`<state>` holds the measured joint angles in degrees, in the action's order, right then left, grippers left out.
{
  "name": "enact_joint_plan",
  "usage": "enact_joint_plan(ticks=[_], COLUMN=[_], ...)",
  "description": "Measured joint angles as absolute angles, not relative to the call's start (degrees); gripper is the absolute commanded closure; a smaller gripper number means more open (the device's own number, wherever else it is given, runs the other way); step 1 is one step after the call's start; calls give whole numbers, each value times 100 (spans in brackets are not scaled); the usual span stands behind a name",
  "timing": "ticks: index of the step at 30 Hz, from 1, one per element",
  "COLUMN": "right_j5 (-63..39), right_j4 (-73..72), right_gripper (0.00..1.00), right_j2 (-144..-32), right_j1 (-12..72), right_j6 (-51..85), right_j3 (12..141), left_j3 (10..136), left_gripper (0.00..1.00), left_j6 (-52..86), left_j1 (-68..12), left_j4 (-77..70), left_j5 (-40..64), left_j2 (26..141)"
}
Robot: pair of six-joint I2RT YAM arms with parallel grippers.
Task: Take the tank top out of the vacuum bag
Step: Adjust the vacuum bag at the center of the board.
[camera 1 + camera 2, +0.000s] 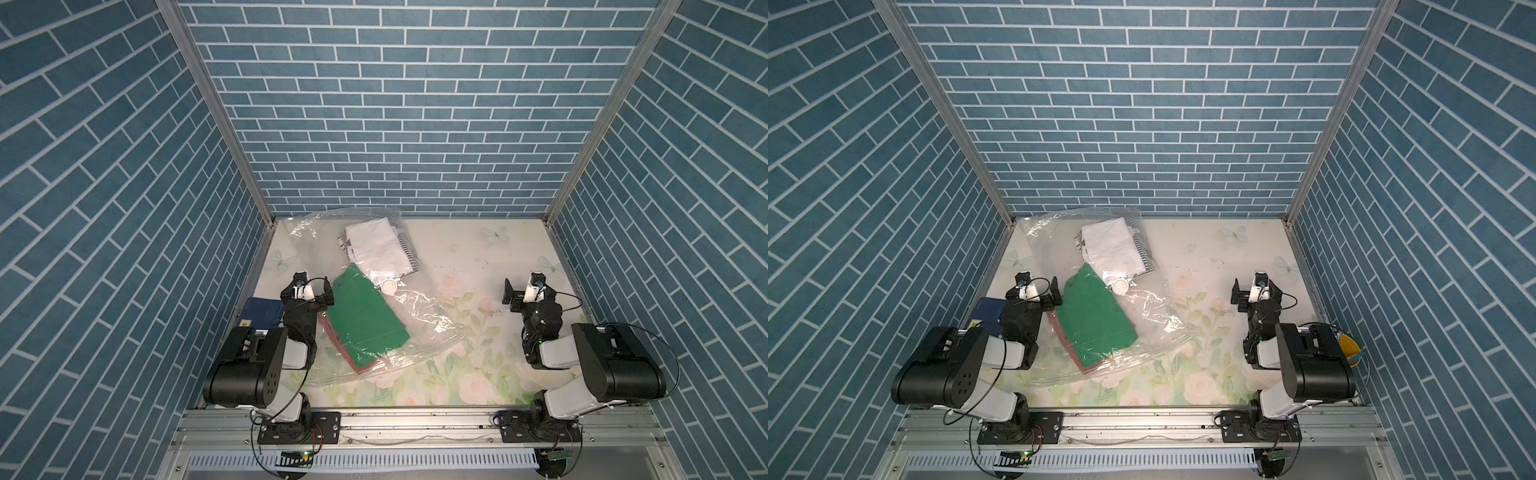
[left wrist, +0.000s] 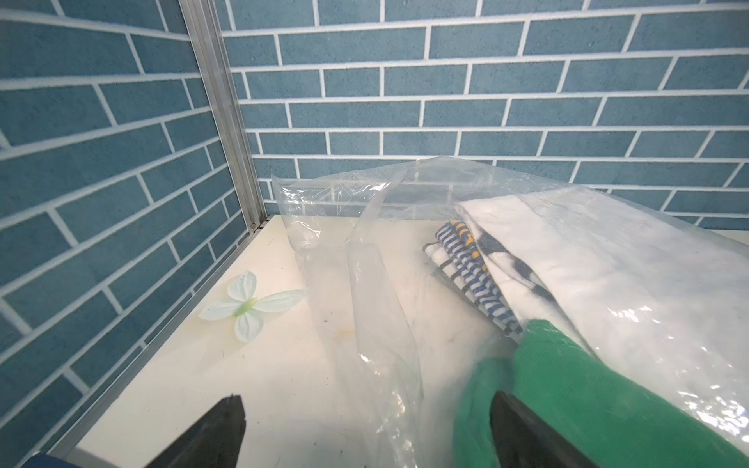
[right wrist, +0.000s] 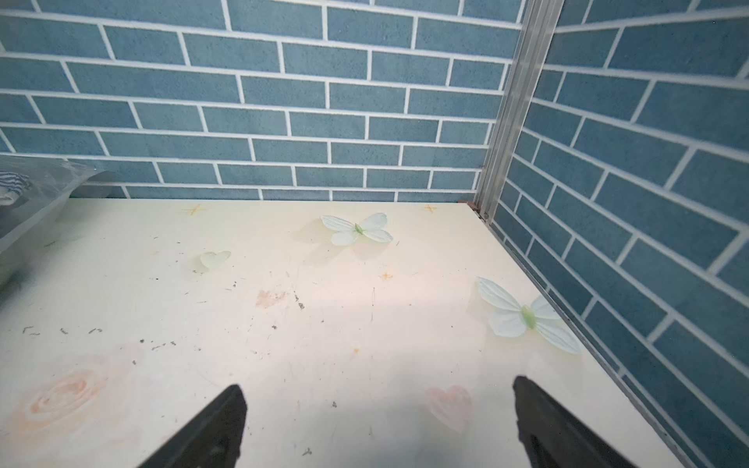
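The vacuum bag (image 1: 419,307) (image 1: 1154,316) lies crinkled across the left half of the table, its round white valve (image 1: 389,286) facing up. Inside I see a folded white garment (image 1: 376,247), a striped one (image 2: 470,267), a green one (image 1: 365,320) (image 2: 567,385) and a red one (image 1: 345,353) beneath it. Which of these is the tank top I cannot tell. My left gripper (image 1: 312,286) (image 2: 367,405) is open at the bag's left edge, one finger beside the green garment, loose plastic between its jaws. My right gripper (image 1: 528,286) (image 3: 379,389) hangs open over bare table at the right.
A dark blue box (image 1: 264,311) sits by the left wall behind my left arm. A yellow object (image 1: 1347,349) shows at the right wall. Blue brick walls close the table on three sides. Printed butterflies (image 3: 356,229) and flowers mark the tabletop (image 3: 324,308).
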<state>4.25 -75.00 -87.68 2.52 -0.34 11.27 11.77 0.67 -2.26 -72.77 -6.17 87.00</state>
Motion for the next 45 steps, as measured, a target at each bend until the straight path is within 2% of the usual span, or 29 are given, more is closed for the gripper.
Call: enact_joint_plan(ticks=[25, 31, 39, 45], right_j5=[425, 556, 342, -141], right_j4=[-7507, -7570, -6377, -5393], right_gripper=[1, 1, 0, 1], right_j2=[-8768, -8145, -6698, -7111], right_j1=[252, 257, 464, 1293], right_j6=[-34, -27, 3, 80], right_j3=[1125, 666, 993, 2152], left_j3=[1190, 2014, 2794, 3677], left_gripper=[0, 0, 0, 0], left_j6=[67, 86, 200, 749], left_j1=[-226, -226, -226, -185], left_j4=[-7210, -5725, -4574, -3723], left_j5=[-611, -478, -279, -456], left_j2=[8680, 8051, 7406, 7714])
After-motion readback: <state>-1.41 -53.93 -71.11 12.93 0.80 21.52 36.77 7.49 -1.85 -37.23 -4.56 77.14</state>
